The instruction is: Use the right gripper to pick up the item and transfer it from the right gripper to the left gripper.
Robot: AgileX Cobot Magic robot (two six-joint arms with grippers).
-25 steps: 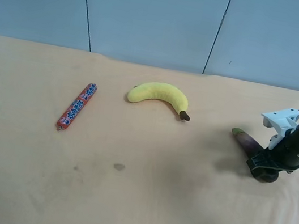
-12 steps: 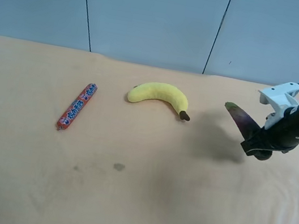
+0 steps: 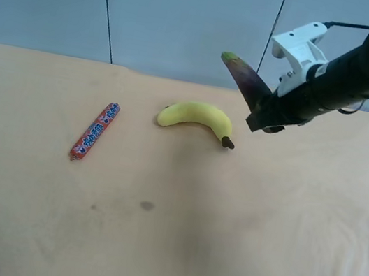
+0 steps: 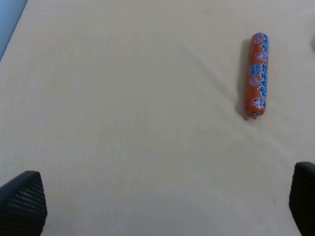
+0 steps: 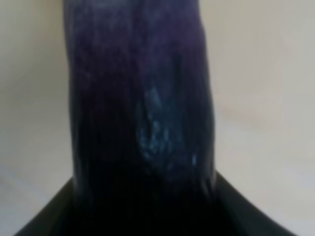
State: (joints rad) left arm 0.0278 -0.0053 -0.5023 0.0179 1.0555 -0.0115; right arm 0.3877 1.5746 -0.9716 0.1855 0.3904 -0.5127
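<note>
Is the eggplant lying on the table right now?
No: the eggplant is clamped in the right gripper, held up clear of the table.

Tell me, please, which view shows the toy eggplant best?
The exterior high view: most of the eggplant shows, held aloft in the right gripper. The right wrist view gives only a blurred purple close-up; the left wrist view misses it.

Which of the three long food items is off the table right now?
The dark purple eggplant, held up by the right gripper; the yellow banana and the red-and-blue sausage stick lie flat on the table.
</note>
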